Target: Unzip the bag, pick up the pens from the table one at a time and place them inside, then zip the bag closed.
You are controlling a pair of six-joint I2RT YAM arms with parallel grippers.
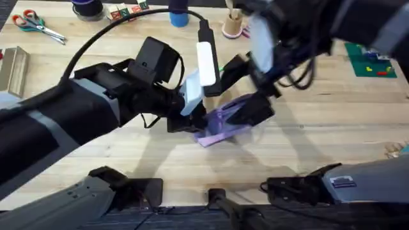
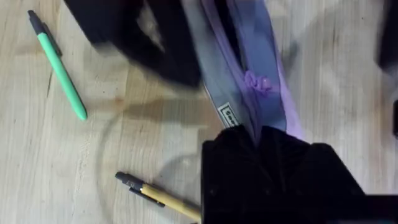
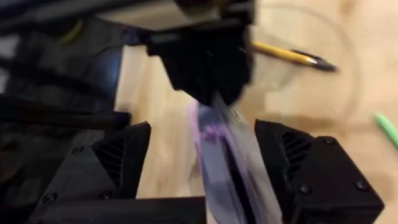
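Lavender pencil pouch point(image 1: 223, 124) lies mid-surface, its end clenched in the left hand point(image 2: 258, 140). Its long axis and zipper pull point(image 2: 258, 82) run straight between the released fingers of the right hand point(image 3: 205, 168).

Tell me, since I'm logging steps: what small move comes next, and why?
Probably the left end effector should open to let go of the bag, since it is already unzipped. The left end effector pinches the bag, and both pens, green and yellow, lie outside.
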